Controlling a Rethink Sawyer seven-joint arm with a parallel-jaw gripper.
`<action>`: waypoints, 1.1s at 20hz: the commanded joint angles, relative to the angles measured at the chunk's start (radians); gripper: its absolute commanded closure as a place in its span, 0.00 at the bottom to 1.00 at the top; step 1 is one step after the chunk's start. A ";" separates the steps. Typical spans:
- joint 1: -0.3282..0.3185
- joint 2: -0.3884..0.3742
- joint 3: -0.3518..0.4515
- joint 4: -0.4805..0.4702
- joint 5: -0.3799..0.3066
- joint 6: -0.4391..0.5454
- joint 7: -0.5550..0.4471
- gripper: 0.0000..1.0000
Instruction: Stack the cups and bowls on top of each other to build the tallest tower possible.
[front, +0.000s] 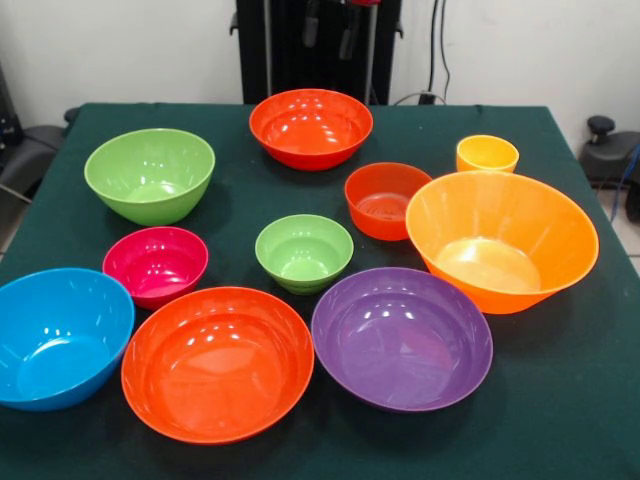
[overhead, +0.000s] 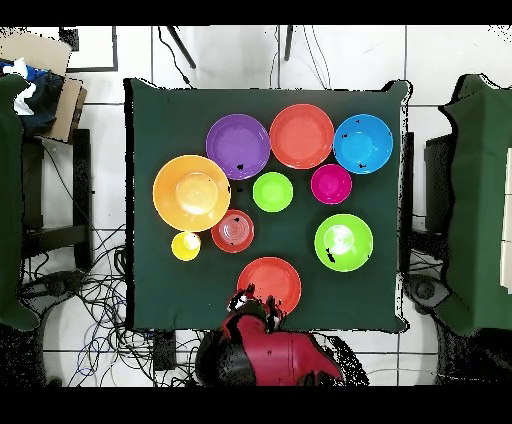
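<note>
Pincer (front: 330, 25) hung drawn back at the worktop's (front: 560, 420) edge, its fingers spread open, directly above the near rim of the red-orange bowl (front: 311, 127), the nearest of 9 unstacked bowls, with the yellow cup (front: 487, 154) well apart from that bowl.

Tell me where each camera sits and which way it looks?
Front view: sits across the table from the robot, looking over the bowls; only the gripper shows at the top edge.
Overhead view: hangs above, looking straight down; the red arm shows at the bottom.
Both share the yellow cup, the purple bowl and the blue bowl, turned half round.
</note>
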 joint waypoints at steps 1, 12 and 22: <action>0.055 0.200 -0.033 -0.060 -0.027 -0.135 0.072 0.00; 0.044 0.263 -0.053 -0.070 -0.025 -0.215 0.054 0.00; 0.014 0.255 -0.046 -0.063 -0.044 -0.220 0.043 0.00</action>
